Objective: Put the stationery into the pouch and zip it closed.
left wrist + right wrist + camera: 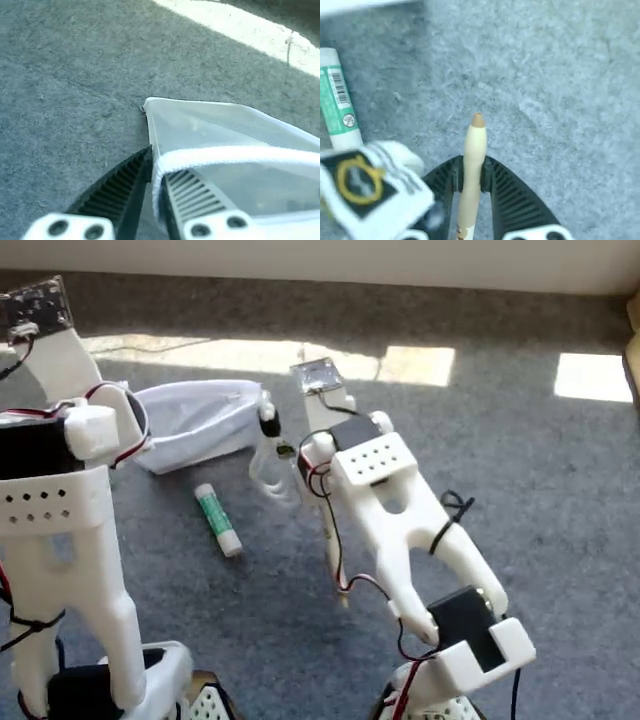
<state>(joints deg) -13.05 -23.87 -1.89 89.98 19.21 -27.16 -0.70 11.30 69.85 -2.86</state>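
Black ribbed jaws of the right claw [472,170] clamp a cream pencil [475,142]; the left claw [154,172] pinches the rim of the white pouch [225,125] (mouth seemingly open). A glue stick [218,521] lies nearby on the carpet [520,470]. Packing and zipping both seem still to do.

Pouch [205,420] edge behind left arm [60,500]

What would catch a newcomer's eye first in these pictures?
The white pouch, its rim pinched in the left gripper, lies at the far side of the grey carpet. The right gripper clamps a cream pencil, and a green-and-white glue stick lies loose beside it.
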